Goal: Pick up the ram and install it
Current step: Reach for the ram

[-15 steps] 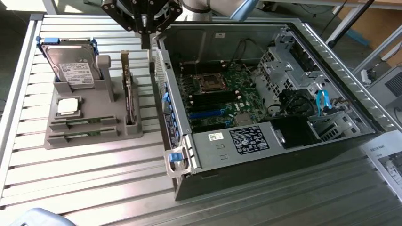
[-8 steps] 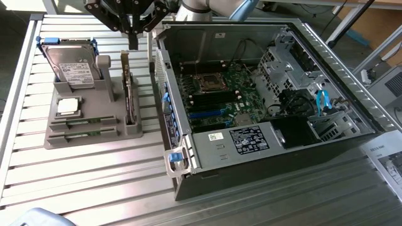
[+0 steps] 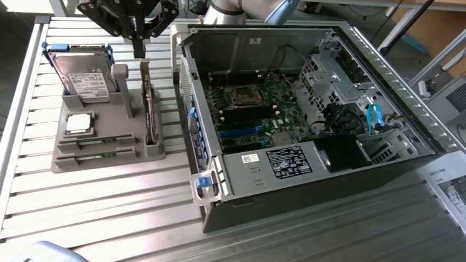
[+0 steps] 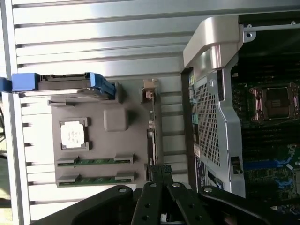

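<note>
Two ram sticks, thin green boards, lie in the front slots of a grey holder (image 3: 73,164): one ram (image 3: 96,142) (image 4: 96,161) and a second ram (image 3: 93,156) (image 4: 96,179) beside it. My gripper (image 3: 138,50) (image 4: 159,171) hangs above the back of the holder, near the far end of the upright expansion card (image 3: 150,109) (image 4: 151,126). Its black fingers are shut with nothing between them. It is well apart from both sticks.
The holder also carries an upright hard drive (image 3: 82,76) (image 4: 65,84) in a blue frame and a CPU (image 3: 78,123) (image 4: 73,133). At the exterior view's right stands the open computer case (image 3: 342,180) (image 4: 213,117) with its motherboard (image 3: 255,109) exposed. The table top (image 3: 109,213) is slatted metal.
</note>
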Robot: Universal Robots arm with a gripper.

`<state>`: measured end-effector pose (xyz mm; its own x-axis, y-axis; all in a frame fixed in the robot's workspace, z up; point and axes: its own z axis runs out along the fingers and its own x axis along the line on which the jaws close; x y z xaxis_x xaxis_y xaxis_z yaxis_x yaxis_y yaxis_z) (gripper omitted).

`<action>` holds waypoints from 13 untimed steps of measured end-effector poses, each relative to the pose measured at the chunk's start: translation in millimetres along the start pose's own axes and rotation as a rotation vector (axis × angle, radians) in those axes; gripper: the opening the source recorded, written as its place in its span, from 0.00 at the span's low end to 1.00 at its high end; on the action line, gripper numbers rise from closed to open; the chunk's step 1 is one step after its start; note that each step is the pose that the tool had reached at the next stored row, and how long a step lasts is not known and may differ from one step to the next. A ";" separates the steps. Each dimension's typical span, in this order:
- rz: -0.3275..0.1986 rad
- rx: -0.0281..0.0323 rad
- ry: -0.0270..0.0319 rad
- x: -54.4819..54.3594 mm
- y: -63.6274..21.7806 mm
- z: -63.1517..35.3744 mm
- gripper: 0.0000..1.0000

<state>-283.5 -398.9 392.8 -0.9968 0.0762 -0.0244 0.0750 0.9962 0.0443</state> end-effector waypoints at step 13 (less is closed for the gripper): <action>0.000 0.0000 0.0000 37.9 -2.9 -1.0 0.10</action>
<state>-321.5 -398.9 392.8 -0.9968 0.0763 -0.0244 0.0751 0.9962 0.0443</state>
